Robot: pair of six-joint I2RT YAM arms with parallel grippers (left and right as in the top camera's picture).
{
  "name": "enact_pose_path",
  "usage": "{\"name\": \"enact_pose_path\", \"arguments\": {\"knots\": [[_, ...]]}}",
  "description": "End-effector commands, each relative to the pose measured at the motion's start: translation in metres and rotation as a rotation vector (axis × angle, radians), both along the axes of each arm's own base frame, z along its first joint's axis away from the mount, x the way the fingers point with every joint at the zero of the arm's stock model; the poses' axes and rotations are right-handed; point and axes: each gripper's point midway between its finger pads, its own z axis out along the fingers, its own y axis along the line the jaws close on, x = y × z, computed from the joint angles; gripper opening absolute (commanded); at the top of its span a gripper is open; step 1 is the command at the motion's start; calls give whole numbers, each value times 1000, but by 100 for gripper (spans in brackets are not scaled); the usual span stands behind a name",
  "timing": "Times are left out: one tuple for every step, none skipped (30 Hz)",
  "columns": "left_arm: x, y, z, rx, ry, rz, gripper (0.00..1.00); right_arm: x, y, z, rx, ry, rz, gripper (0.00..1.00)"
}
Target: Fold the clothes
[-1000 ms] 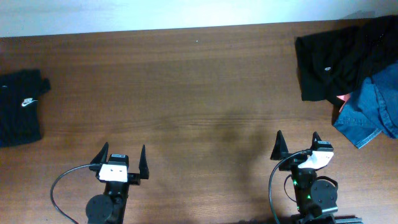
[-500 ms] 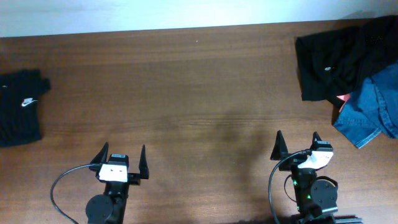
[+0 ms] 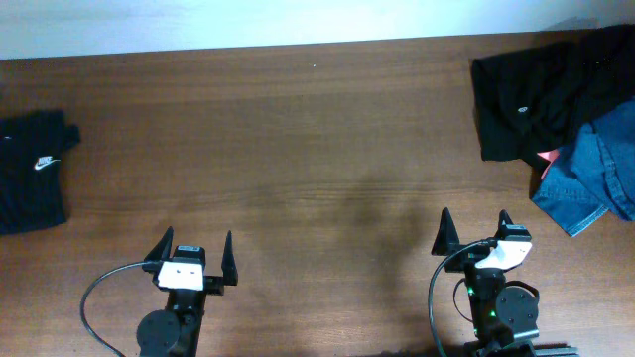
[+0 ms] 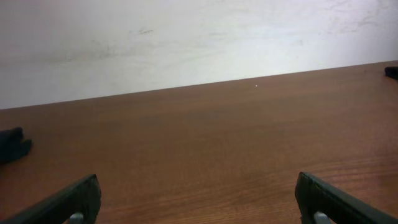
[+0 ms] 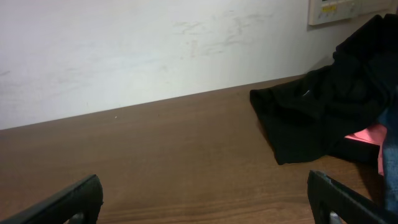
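Clothes (image 3: 526, 99) lie exactly as before.

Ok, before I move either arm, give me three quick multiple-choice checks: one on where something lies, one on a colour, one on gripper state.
1. Where does the black garment with the white logo lie?
A) at the table's left edge
B) at its centre
C) under the right arm

2. What colour is the denim piece at the far right?
A) red
B) blue
C) white

3. How do the left gripper and right gripper stand?
A) both open, empty
B) both shut
C) left shut on cloth

1 A: it lies alone at the left edge.
2 B: blue shows beside the crumpled black garment.
3 A: each gripper's fingers are spread over bare wood.
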Motion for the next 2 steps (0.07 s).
{"name": "enact_pose_path", "arguments": {"knots": [[0, 3, 0, 19, -9, 14, 99, 0, -3, -2, -8, 3, -14, 99], [0, 3, 0, 19, -9, 14, 99, 0, -3, -2, -8, 3, -14, 99]]}}
